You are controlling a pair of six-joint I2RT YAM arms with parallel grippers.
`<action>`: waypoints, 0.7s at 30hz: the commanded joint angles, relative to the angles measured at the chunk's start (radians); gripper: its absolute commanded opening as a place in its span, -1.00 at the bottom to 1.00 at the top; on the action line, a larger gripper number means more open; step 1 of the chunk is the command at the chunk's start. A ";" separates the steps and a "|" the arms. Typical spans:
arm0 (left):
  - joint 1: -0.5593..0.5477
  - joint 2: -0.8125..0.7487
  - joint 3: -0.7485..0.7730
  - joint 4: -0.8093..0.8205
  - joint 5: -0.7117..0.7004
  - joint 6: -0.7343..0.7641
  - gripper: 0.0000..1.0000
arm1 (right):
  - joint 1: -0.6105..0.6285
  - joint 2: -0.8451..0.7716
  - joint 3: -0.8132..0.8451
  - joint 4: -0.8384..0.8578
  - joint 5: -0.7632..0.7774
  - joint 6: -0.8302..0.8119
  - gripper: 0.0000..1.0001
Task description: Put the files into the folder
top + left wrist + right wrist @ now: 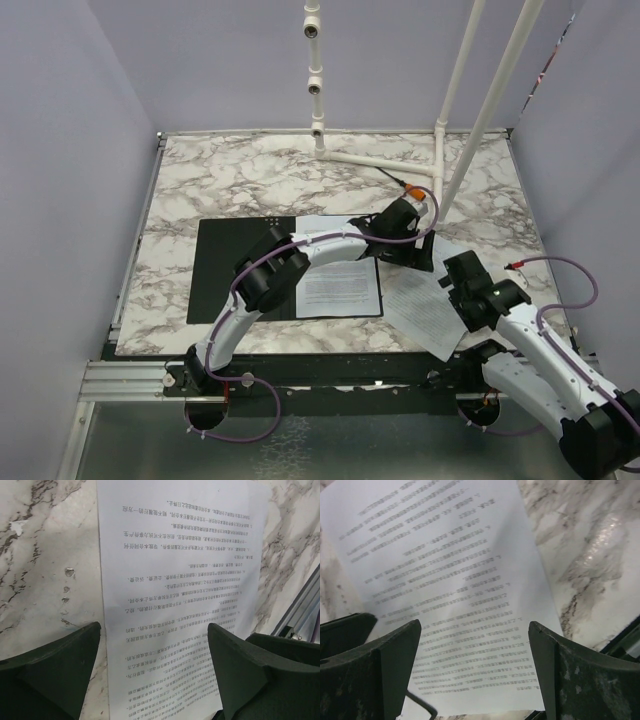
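Observation:
The folder (238, 270) lies open on the marble table, black inside up. One printed white sheet (340, 285) lies on its right half. A second sheet (425, 308) lies tilted on the marble to the right of the folder, partly over the table's near edge. My left gripper (405, 255) reaches across to this sheet's far end and hovers open over it; the left wrist view shows it (155, 645) over the sheet (180, 580). My right gripper (458, 280) is open above the same sheet's right side, also seen from its wrist (475, 650) over the sheet (455, 590).
A white pipe frame (400, 165) stands at the back of the table, with a thin orange-tipped tool (400, 183) beside it. A metal rail (130, 380) runs along the near edge. Grey walls close in left and right.

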 commanded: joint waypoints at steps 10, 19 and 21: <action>0.036 -0.017 -0.020 -0.178 -0.148 0.044 0.87 | -0.002 0.144 0.009 -0.123 0.102 0.135 1.00; 0.059 -0.027 -0.024 -0.195 -0.130 0.062 0.90 | -0.002 0.132 -0.094 0.038 0.020 0.125 1.00; 0.059 -0.016 -0.018 -0.195 -0.115 0.060 0.90 | -0.002 0.128 -0.102 0.054 0.013 0.116 1.00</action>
